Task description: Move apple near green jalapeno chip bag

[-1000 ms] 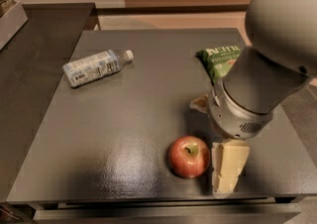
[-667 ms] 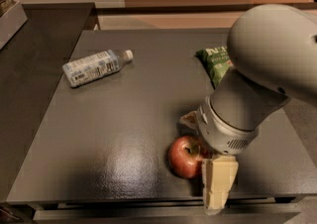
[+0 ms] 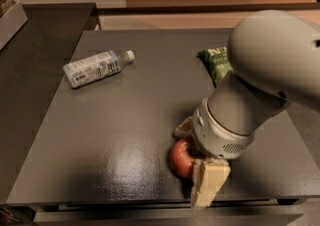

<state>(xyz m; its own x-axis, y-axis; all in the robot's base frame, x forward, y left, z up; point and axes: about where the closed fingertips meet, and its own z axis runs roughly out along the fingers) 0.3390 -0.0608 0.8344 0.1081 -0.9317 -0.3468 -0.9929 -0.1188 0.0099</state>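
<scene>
The red apple (image 3: 181, 160) lies near the table's front edge, its right part hidden by my wrist. My gripper (image 3: 197, 156) is down over it and open, with one pale finger (image 3: 210, 184) in front of the apple and the other finger (image 3: 184, 128) behind it, so the apple sits between them. I cannot tell whether either finger touches it. The green jalapeno chip bag (image 3: 217, 63) lies flat at the table's far right, partly hidden behind my grey arm (image 3: 270, 70), well away from the apple.
A clear plastic bottle with a white label (image 3: 96, 68) lies on its side at the far left of the dark table (image 3: 115, 135). A lower dark counter (image 3: 30, 85) adjoins on the left, with a tray corner (image 3: 10, 20) at its back.
My arm has swung left and down over the apple. The gripper now straddles the apple and covers more of it. The apple, bag and bottle have not moved.
</scene>
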